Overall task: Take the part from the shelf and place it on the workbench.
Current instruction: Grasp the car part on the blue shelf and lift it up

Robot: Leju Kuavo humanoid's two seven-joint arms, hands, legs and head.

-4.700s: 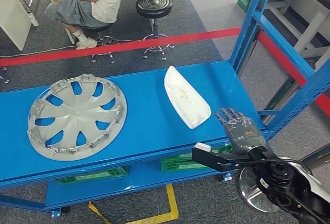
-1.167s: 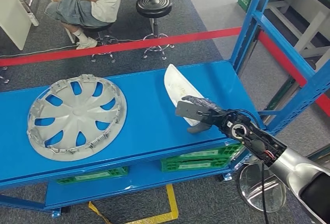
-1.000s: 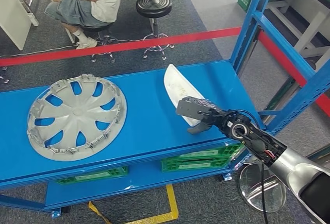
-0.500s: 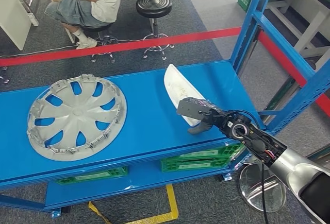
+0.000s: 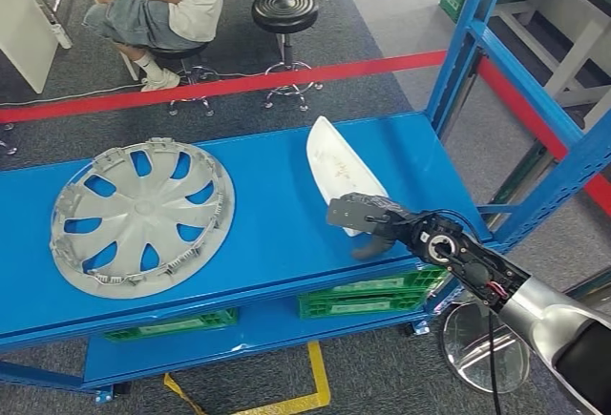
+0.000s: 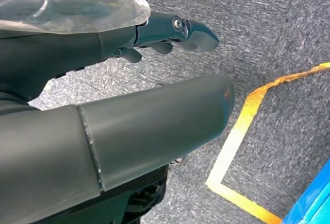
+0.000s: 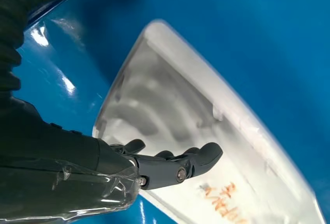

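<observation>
The white curved part (image 5: 333, 159) lies on the blue shelf (image 5: 274, 215), to the right of the middle, its hollow side up. My right hand (image 5: 366, 221) is open at its near end, with the fingers (image 7: 175, 165) inside the hollow (image 7: 202, 110) and the thumb over the shelf beyond the near edge. The near end is hidden by the hand, and the part looks slightly tilted. My left hand (image 6: 148, 121) hangs over the grey carpet with fingers apart and nothing in it.
A silver hubcap (image 5: 142, 215) lies on the left of the shelf. A blue upright post (image 5: 461, 43) rises at the shelf's right end. Green crates (image 5: 360, 296) sit on the lower level. Beyond the red tape (image 5: 238, 81) are a seated person (image 5: 173, 5) and a black stool (image 5: 285, 10).
My right hand came up from the shelf's front edge onto the part's near end and has not closed there. In the last half second the part shifted slightly, its far end moving right.
</observation>
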